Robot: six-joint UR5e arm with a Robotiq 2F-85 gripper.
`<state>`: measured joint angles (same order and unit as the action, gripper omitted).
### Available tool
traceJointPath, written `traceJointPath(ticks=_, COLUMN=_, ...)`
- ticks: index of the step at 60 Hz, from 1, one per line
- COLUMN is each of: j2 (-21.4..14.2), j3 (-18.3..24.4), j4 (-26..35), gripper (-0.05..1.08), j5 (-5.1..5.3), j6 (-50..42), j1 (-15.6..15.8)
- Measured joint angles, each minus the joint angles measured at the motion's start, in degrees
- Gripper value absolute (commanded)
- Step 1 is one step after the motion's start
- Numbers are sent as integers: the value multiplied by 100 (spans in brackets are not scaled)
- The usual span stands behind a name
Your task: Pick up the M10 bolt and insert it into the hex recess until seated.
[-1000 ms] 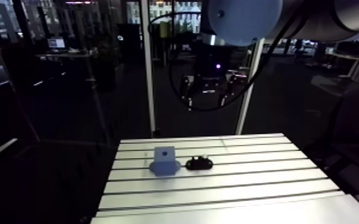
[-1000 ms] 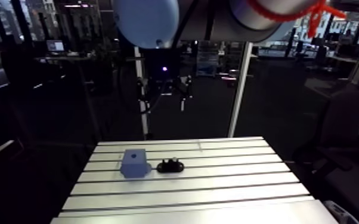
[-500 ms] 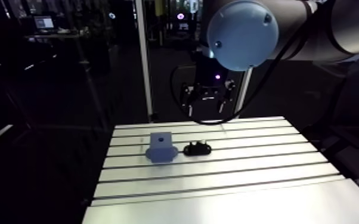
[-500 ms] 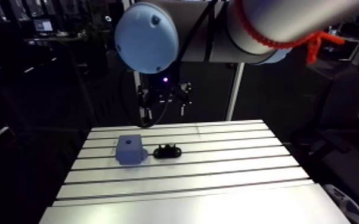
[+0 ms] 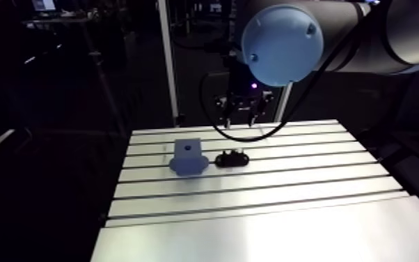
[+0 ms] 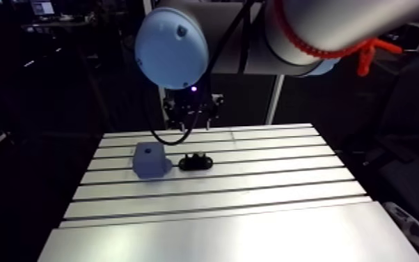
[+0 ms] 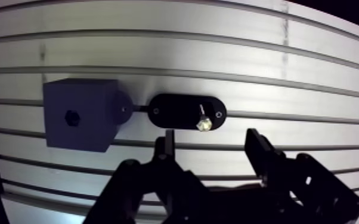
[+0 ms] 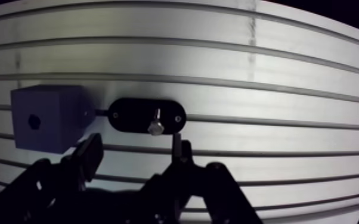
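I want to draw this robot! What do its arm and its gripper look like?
The arm is a thick grey tube with a big round light-blue cap at the joint. A tiny purple light glows near the wrist. The gripper is black and chunky, with two black fingers.

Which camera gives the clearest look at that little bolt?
The wrist view: the bolt shows a shiny head on the black holder, just ahead of the gripper. The arm view shows only a tiny bump there.
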<state>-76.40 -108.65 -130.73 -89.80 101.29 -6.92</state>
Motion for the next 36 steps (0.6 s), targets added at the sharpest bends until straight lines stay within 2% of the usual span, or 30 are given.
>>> traceJointPath(ticks=36, j2=216, j3=-147, j4=-61, gripper=42, j5=-5, j6=58, j1=-20)
